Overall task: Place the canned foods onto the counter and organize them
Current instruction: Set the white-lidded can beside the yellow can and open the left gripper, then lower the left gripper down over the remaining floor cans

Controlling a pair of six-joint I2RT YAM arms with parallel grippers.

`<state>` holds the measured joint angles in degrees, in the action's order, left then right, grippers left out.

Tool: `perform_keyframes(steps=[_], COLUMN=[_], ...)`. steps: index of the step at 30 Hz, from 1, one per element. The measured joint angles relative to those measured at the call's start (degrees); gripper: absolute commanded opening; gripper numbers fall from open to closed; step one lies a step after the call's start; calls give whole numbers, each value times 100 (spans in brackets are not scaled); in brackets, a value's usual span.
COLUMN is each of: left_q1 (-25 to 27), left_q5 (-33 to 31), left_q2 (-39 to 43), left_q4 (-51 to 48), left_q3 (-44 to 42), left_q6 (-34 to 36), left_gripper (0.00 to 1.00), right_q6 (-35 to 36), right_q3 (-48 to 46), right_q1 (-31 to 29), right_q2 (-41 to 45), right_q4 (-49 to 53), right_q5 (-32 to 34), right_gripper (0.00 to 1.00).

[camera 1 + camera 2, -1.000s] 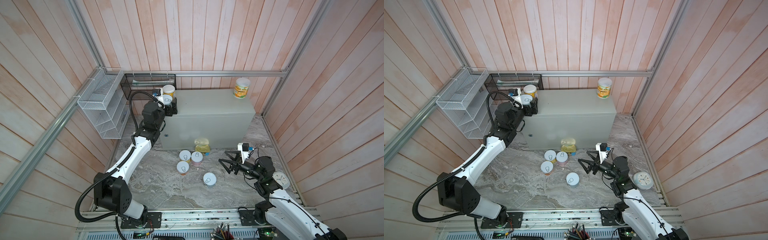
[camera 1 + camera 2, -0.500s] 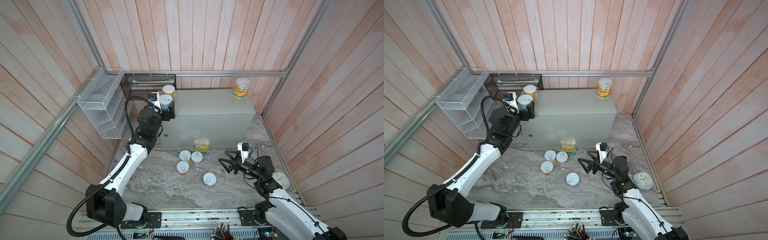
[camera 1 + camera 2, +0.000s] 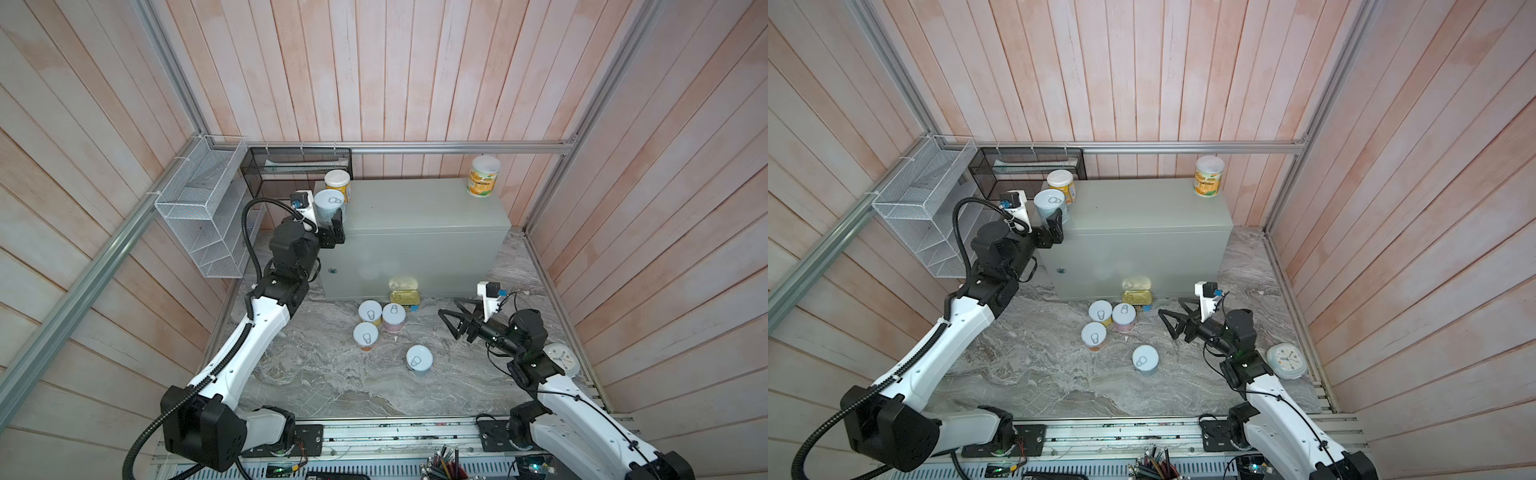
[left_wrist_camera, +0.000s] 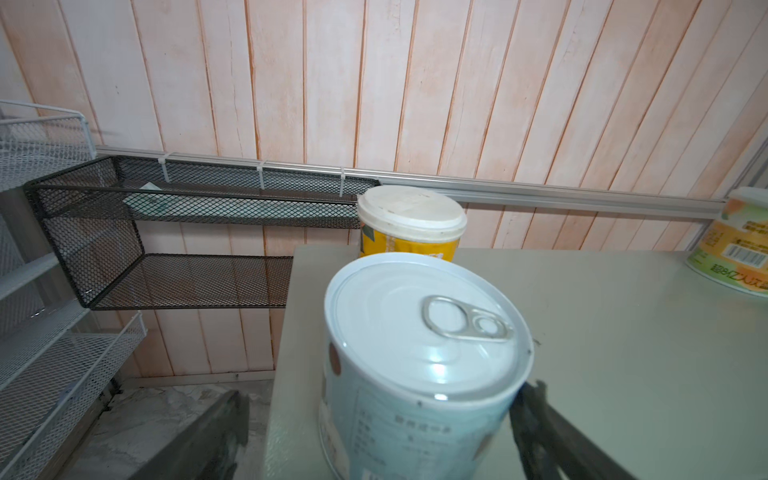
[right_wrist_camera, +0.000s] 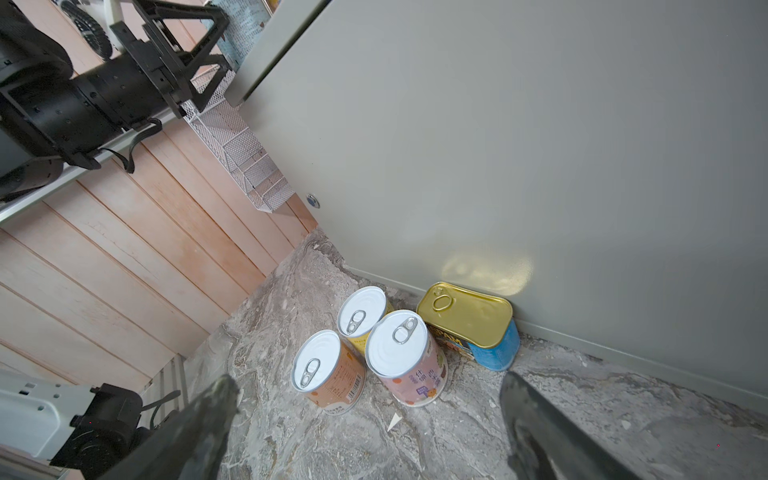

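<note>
Blue can — smooth cylinder on matte counter; left end effector, right end effector apart.

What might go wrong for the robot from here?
The pale blue round can stands at the grey metal counter's left edge between the open left gripper's fingers; retreating crookedly might topple it. The open right gripper faces the pink-labelled can, bunched with the yellow-labelled can and orange-labelled can; grabbing it could topple them.

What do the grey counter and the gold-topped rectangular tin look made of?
The counter: likely painted sheet metal, matte light grey, crisp edges, round lock. The rectangular tin: metal, shiny gold lid with pull ring, casting a yellowish glare on the counter's front; blue sides.
</note>
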<state>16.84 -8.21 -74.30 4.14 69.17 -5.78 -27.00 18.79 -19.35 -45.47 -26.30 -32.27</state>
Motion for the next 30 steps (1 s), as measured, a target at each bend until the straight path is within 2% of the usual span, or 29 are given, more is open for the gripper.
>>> perform_keyframes(steps=[8,18,25,30], left_q1=[0,0,20,184], left_q5=[-280,-358,59,437], left_q2=[507,1255,1259,1270], left_q4=[-632,-1587,-2564,-3027], left_q3=[-205,-629,-682,-1091], left_q6=[0,17,15,-33], left_gripper=[100,100,100,100], right_q6=[-48,-105,-269,-304], right_q3=[-11,-7,350,466], right_q1=[0,0,0,-39], right_q2=[269,-236,-898,-1180], right_q4=[17,302,396,334], right_q5=[166,313,369,439], right_gripper=[98,98,97,96])
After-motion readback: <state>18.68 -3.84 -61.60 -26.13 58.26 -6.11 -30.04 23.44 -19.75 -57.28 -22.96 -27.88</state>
